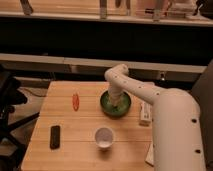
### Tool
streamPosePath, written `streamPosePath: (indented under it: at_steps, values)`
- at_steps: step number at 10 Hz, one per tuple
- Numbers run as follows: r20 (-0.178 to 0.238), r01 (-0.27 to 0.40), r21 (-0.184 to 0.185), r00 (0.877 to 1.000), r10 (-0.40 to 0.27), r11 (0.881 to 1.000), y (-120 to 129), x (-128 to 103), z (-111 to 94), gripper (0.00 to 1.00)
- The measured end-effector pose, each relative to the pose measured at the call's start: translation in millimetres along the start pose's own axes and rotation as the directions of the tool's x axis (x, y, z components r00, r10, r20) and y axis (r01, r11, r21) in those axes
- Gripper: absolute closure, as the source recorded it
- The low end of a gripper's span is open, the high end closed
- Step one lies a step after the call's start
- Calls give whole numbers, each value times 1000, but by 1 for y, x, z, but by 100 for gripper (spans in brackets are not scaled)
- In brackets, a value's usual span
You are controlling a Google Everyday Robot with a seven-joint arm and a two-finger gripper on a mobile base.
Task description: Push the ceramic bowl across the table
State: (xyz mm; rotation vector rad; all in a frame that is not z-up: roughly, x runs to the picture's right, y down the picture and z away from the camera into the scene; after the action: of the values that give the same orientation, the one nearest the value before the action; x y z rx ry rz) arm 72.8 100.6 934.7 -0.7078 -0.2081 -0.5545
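hand (118,102) in ceramic bowl (106,106) (touching, apparently)

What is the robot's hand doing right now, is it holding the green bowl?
Gripper: down inside the ceramic bowl on the table; holding or not cannot be told.

A dim room is seen, with a dark wall panel (100,37) behind the gripper (118,104). A pale ledge (60,61) is set across it. A black chair (7,107) is placed at left.

No legible text, jaws (118,103) included.
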Motion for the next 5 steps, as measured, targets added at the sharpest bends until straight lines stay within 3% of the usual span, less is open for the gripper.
streamPosePath:
  at_steps: [5]
  values:
    - [-7,76,-30,997,-76,997,-7,-18,1,100]
